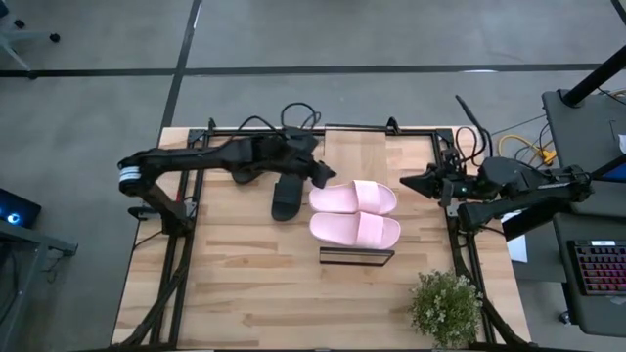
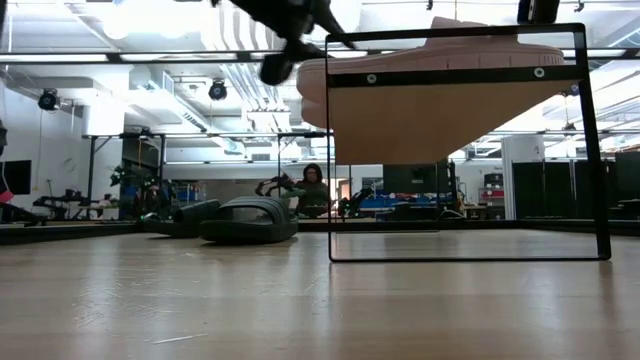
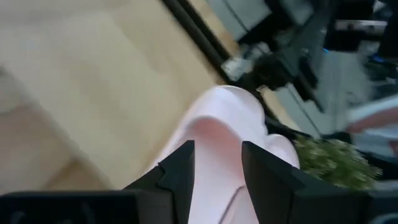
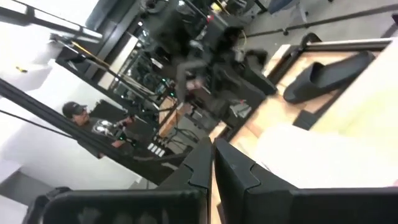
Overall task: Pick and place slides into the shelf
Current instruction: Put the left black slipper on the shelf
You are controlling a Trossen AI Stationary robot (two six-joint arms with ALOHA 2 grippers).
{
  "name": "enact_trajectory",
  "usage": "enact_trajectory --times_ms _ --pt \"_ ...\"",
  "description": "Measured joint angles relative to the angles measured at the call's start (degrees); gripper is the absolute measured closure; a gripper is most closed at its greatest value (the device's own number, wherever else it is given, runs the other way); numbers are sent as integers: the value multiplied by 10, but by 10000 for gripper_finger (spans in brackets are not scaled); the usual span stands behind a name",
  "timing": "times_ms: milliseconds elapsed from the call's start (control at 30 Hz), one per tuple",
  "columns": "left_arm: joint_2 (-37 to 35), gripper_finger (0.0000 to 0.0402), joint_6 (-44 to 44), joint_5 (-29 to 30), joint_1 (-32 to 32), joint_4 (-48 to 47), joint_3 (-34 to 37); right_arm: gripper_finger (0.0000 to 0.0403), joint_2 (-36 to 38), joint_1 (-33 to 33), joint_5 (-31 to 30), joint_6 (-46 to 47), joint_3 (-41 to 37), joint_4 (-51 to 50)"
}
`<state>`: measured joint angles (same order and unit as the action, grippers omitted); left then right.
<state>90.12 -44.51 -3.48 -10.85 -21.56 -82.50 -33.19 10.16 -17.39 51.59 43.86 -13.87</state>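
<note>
Two pale pink slides (image 1: 354, 197) (image 1: 355, 231) lie side by side across the near part of the shelf (image 1: 357, 147), soles down on its light-wood plank. The low view shows the shelf (image 2: 440, 110) end-on, with a pink slide (image 2: 440, 45) on top. One black slide (image 1: 288, 198) rests on the table left of the shelf. The low view shows two black slides (image 2: 250, 218) (image 2: 185, 218) on the table. My left gripper (image 1: 323, 176) is open, just over the left end of the far pink slide (image 3: 217, 118). My right gripper (image 1: 406, 182) is shut and hovers right of the shelf.
A potted plant (image 1: 447, 305) stands at the table's near right corner. Cables loop at the far edge (image 1: 293, 119). Bare tabletop lies near of the shelf and to its left. A person (image 2: 312, 190) sits in the room beyond the table.
</note>
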Motion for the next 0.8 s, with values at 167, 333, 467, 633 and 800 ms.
enact_trajectory --times_ms 167,333,467,633,800 --pt "-60 285 -5 59 1 -1 34 394 -3 1 15 4 0 -10" --pt "-129 285 -44 122 4 15 104 394 -7 1 30 5 0 -9" --pt "-182 285 -93 154 9 62 182 394 -8 1 43 9 0 -6" --pt "-235 285 -135 161 9 134 265 394 -7 1 46 13 0 -5" --pt "-274 285 -151 165 11 152 307 394 -7 1 45 16 0 -7"
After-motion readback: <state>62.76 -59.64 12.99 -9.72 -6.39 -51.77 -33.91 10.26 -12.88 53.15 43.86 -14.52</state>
